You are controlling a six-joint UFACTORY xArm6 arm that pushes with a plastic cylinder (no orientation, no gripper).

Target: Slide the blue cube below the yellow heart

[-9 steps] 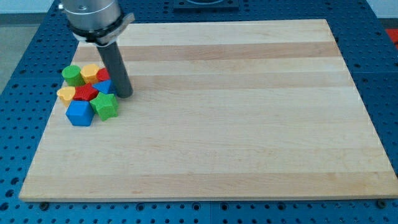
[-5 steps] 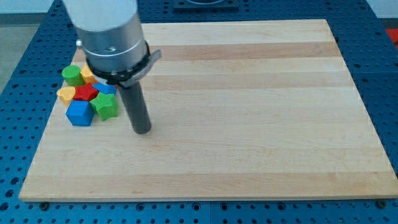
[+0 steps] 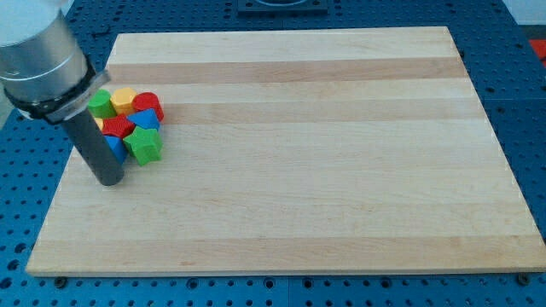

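Observation:
A tight cluster of blocks sits near the left edge of the wooden board (image 3: 307, 170). My tip (image 3: 109, 181) rests on the board at the cluster's lower left. The rod covers most of the blue cube (image 3: 118, 147); only a sliver shows on the rod's right side. The yellow heart is almost wholly hidden behind the rod, with a small yellow edge (image 3: 100, 124) showing left of the red star (image 3: 119, 128). I cannot tell whether the tip touches the blue cube.
In the cluster are also a green block (image 3: 102, 105), a yellow block (image 3: 124, 100), a red block (image 3: 148, 103), a second blue block (image 3: 150, 118) and a green star (image 3: 144, 146). The board's left edge is close by.
The rod swung from the cluster's right side, down and around, to its lower left. It now covers the blue cube and yellow heart. The blocks look unmoved.

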